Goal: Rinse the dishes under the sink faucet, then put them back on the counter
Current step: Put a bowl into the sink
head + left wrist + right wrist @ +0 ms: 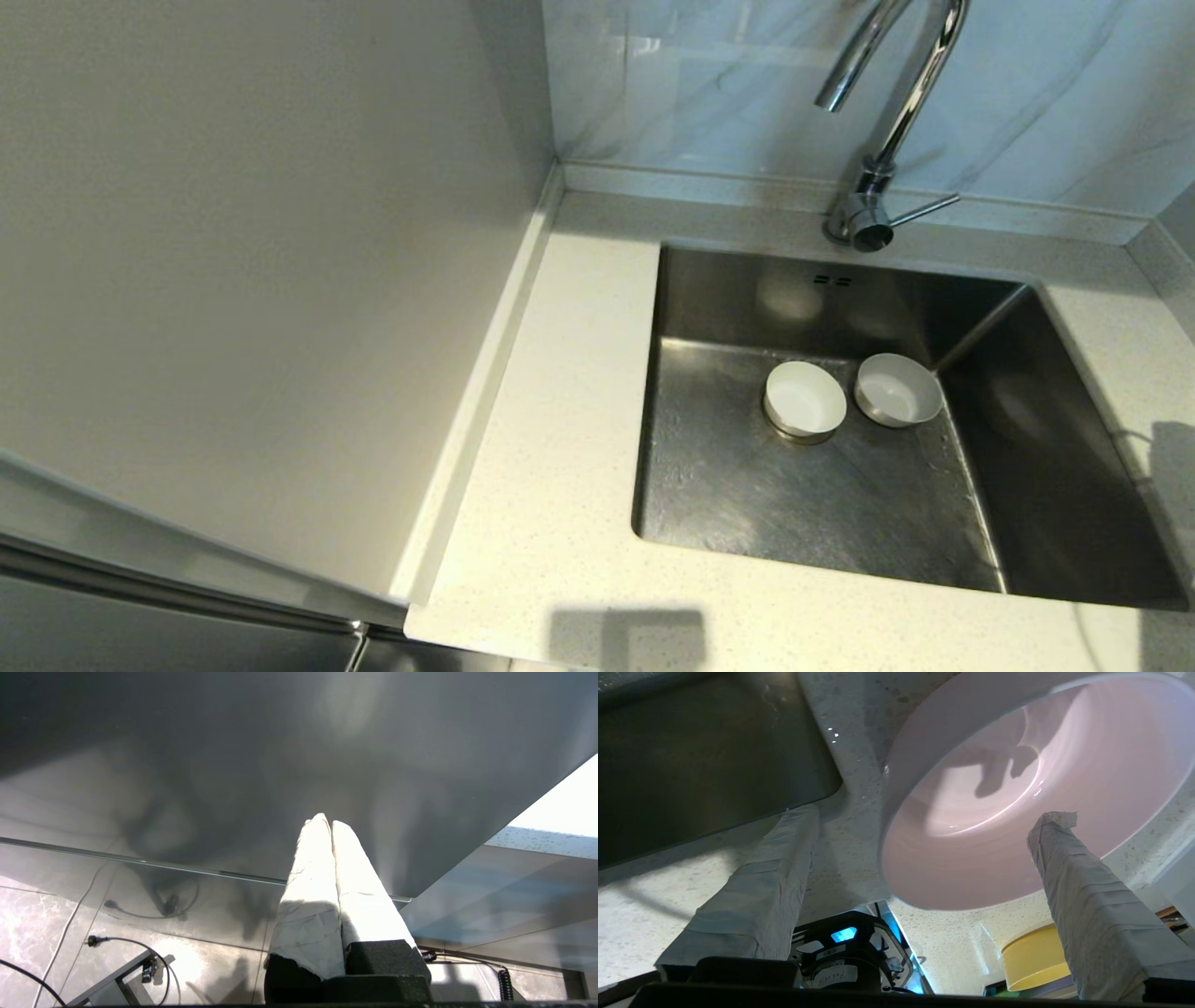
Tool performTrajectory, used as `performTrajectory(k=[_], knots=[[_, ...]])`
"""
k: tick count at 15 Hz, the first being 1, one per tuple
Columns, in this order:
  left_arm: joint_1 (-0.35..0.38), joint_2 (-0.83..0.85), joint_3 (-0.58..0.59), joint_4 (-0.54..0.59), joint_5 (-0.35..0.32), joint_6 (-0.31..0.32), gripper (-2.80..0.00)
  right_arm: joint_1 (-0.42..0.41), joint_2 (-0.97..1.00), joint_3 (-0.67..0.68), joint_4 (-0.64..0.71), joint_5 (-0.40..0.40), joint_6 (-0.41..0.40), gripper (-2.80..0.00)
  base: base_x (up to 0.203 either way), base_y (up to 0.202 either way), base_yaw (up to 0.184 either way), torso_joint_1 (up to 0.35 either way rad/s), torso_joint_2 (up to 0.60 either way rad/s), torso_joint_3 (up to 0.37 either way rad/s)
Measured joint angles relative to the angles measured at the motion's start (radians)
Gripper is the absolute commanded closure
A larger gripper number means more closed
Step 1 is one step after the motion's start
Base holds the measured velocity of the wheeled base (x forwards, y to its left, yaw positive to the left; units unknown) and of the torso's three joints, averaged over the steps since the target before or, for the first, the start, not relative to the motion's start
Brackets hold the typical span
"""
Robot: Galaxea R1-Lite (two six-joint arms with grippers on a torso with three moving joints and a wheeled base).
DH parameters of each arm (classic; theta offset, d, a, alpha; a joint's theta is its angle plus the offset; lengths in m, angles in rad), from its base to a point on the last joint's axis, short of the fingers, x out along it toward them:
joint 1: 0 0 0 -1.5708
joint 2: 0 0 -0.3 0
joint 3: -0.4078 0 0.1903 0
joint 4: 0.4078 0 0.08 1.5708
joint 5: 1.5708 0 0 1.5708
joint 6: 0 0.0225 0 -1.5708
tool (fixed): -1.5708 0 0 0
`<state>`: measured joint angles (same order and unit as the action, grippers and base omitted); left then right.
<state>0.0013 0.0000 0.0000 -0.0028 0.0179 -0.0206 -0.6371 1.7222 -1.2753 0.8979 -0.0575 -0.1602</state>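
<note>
- The deep rectangular brushed stainless-steel sink [747,485] is the landmark here; it is set into the smooth off-white speckled stone counter [551,448].
- Two small round shallow bowls sit on the sink floor, toward its back wall: the white bowl [805,399] rests over the round metal drain strainer, and the light grey bowl [897,389] stands just beside it, on the side nearer the sink's right wall.
- The tall shiny chrome gooseneck faucet [887,112] rises from the counter behind the sink's back edge, its thin straight side lever [924,209] pointing to the right.
- The right gripper [924,826] is spread wide: one taped finger lies on the counter beside the sink's corner, the other reaches inside the pale pink round shallow bowl [1017,788], so the fingers straddle the bowl's rim without pinching it.
- That pink bowl sits on the counter next to the sink's rim.
- A yellow round container [1034,956] shows on the counter.
- The left gripper [331,823] is away from the sink, near a dark flat panel above a tiled floor, its white-wrapped fingers [313,882] pressed together on nothing.
</note>
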Motion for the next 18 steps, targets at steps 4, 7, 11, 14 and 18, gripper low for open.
performTrajectory(k=[4, 7, 11, 14, 18], knots=[[0.0, 0.0, 0.0, 0.0, 0.0, -0.001, 0.0, -0.013, 0.032, 0.001, 0.0, -0.001, -0.022, 0.0, 0.0, 0.0, 0.0, 0.0, 0.0, 0.0], [0.0, 0.0, 0.0, 0.0, 0.0, 0.0, 0.0, -0.015, 0.04, -0.001, 0.0, -0.002, -0.031, 0.0, 0.0, 0.0, 0.0, 0.0, 0.0, 0.0], [0.0, 0.0, 0.0, 0.0, 0.0, 0.0, 0.0, -0.015, 0.042, -0.006, -0.001, -0.043, -0.031, 0.0, 0.0, 0.0, 0.0, 0.0, 0.0, 0.0], [0.0, 0.0, 0.0, 0.0, 0.0, 0.0, 0.0, -0.013, 0.038, -0.007, -0.001, -0.048, -0.035, 0.0, 0.0, 0.0, 0.0, 0.0, 0.0, 0.0], [0.0, 0.0, 0.0, 0.0, 0.0, 0.0, 0.0, -0.001, 0.0, -0.003, -0.001, -0.051, -0.133, 0.0, 0.0, 0.0, 0.0, 0.0, 0.0, 0.0]])
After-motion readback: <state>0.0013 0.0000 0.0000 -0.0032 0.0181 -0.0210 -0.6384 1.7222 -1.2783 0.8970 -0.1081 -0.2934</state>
